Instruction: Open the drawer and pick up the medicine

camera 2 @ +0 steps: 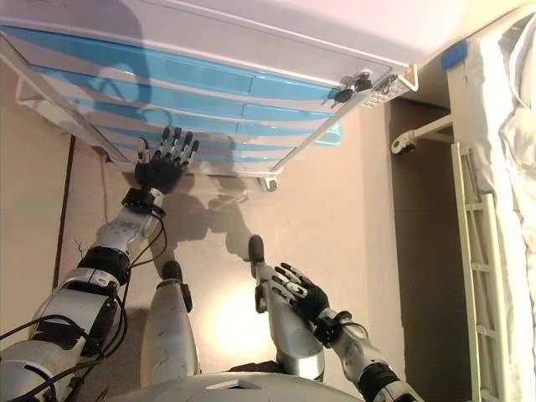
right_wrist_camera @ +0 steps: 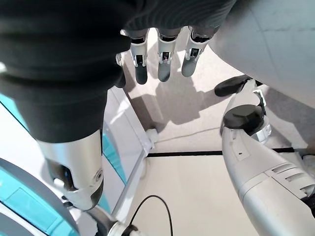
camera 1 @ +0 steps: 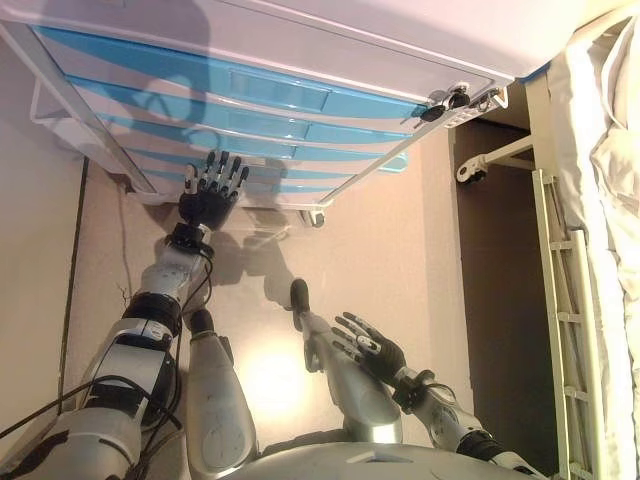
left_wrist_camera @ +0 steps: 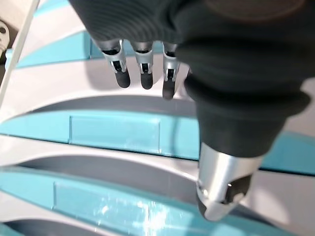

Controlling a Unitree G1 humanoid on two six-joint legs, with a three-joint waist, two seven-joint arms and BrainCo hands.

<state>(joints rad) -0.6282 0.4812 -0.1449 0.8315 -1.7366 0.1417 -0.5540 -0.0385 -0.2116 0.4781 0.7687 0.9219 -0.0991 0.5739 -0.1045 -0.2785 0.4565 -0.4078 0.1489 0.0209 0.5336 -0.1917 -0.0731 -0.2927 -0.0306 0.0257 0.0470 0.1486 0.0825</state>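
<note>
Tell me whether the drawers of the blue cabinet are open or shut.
Shut, as far as shows: the blue drawer fronts sit in line within the white frame. The left hand reaches toward them, fingers straight.

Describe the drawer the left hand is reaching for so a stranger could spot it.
Find the white drawer cabinet with its stack of blue-fronted drawers. The left hand, fingers straight, is raised before a lower drawer, well below the keys by the top drawer.

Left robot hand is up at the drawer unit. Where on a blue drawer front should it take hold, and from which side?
Hook the fingers into the grey arched recess below the blue drawer front, coming straight in from the front. That scoop is the only pull shape showing; the blue panel itself looks flat. The left robot hand is open before the drawer unit, so probably curl in, then pull back.
</note>
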